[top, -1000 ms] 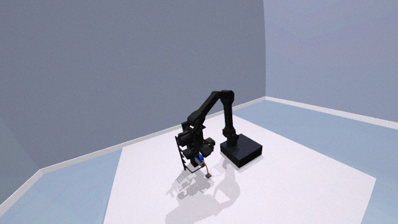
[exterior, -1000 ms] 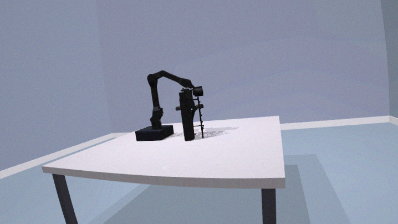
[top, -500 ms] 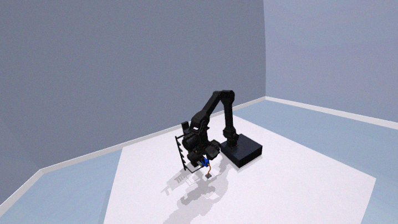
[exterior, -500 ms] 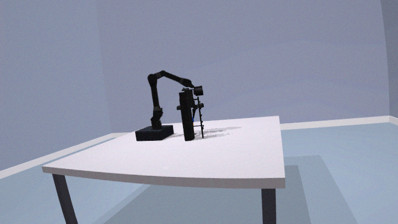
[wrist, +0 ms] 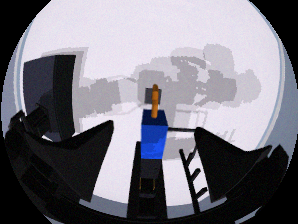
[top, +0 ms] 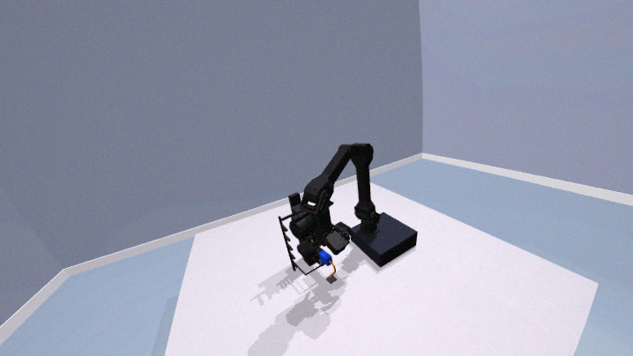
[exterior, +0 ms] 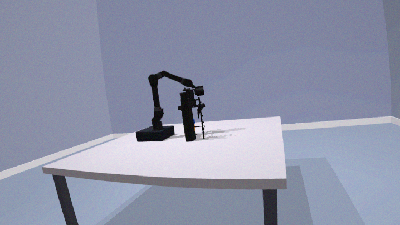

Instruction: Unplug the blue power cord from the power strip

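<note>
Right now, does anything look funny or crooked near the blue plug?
No. The blue plug sits in the gap between the open gripper fingers, not pinched by them. Its orange cord curls down to a small dark block on the white table. Nothing looks broken or spilled.

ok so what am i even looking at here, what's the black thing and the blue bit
The black thing is a jointed robot arm bolted to a white table. Two pictures look on from a distance; the round one is a camera on the arm's wrist, looking down past its pincer. The blue bit is a plug with an orange cord. The pincer's two dark fingers stand spread on either side of the plug, open and gripping nothing. The tall black post beside it looks like the power strip.
</note>
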Robot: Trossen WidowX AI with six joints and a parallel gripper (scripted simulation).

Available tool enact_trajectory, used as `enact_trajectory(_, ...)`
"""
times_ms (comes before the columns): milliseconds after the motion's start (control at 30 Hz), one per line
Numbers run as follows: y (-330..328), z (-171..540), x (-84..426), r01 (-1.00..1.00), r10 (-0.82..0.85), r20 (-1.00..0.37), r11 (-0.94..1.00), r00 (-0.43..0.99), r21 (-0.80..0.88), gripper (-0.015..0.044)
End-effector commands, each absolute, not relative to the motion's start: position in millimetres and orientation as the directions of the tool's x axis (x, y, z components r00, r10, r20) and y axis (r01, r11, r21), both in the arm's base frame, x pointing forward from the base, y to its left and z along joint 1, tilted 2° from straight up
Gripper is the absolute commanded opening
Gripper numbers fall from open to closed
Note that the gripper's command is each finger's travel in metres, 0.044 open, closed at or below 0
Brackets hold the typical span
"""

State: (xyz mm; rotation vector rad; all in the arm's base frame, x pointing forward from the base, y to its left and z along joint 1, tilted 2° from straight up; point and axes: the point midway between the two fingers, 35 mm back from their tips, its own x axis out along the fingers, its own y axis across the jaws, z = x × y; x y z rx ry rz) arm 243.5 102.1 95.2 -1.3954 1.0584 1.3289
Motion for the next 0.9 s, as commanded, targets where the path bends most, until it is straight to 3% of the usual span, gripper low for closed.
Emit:
enact_trajectory(0,128.9,101.0,237.9,-0.972,0.01,-0.999,-0.228,0.052,-0.053,0.044)
enact_trajectory(867,151.8,105.6,230.4,-0.972,0.012,-0.999,-0.227,0.051,-0.053,0.044)
